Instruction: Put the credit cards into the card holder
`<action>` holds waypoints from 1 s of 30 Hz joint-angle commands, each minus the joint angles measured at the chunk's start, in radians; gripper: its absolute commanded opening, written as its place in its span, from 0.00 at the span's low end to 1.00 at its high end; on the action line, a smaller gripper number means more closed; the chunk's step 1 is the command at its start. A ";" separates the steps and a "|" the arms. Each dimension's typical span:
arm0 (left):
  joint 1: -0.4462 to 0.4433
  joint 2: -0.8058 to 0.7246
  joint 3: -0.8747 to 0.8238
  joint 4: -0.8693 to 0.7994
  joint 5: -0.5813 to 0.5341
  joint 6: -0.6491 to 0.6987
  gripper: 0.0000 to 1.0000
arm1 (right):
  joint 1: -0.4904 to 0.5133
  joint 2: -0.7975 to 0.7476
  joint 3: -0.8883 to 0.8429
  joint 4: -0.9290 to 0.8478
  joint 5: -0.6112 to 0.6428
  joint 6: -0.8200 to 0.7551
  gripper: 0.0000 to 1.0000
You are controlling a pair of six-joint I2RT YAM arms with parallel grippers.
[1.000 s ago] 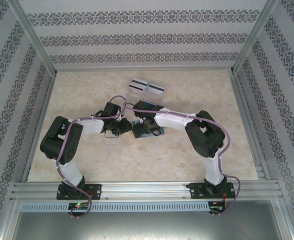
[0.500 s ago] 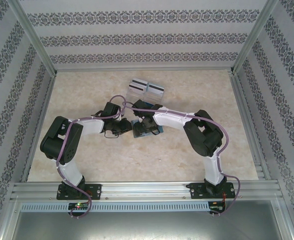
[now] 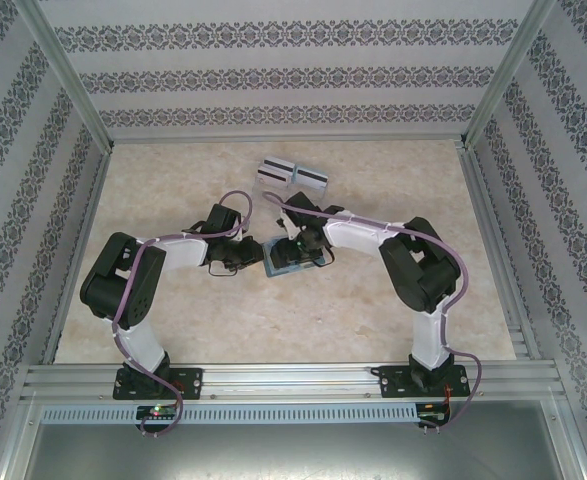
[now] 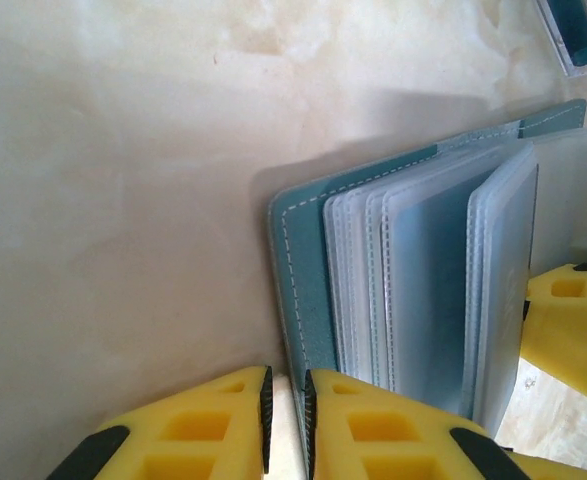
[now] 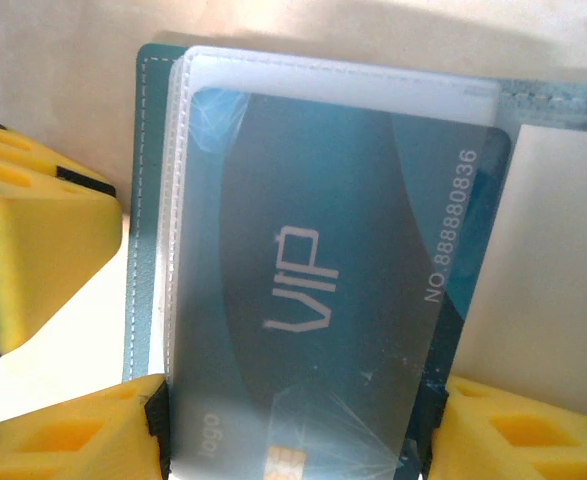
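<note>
The teal card holder (image 3: 285,264) lies open at the table's middle, its clear sleeves fanned up (image 4: 423,270). My left gripper (image 3: 256,255) is part open around the edge of the holder's teal cover (image 4: 303,270), its pads (image 4: 266,400) on either side of the stitched rim. My right gripper (image 5: 298,425) is shut across the width of a blue credit card (image 5: 313,270) marked VIP. This card lies partly under a frosted sleeve of the holder (image 5: 149,150). In the top view the right gripper (image 3: 305,243) sits over the holder. More credit cards (image 3: 293,174), white with black stripes, lie farther back.
A clear tray (image 4: 578,30) holds the spare cards behind the holder. The right gripper's yellow finger (image 4: 568,330) stands close beside the sleeves, and the left gripper's finger (image 5: 33,250) is just left of the holder. Aluminium frame rails (image 3: 283,380) bound the table.
The right gripper has turned a little over the holder with the blue card. The left arm has held still on the cover.
</note>
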 commanded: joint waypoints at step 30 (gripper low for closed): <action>-0.005 0.094 0.188 -0.038 0.089 0.022 0.09 | -0.168 0.003 -0.187 0.416 -0.527 0.187 0.61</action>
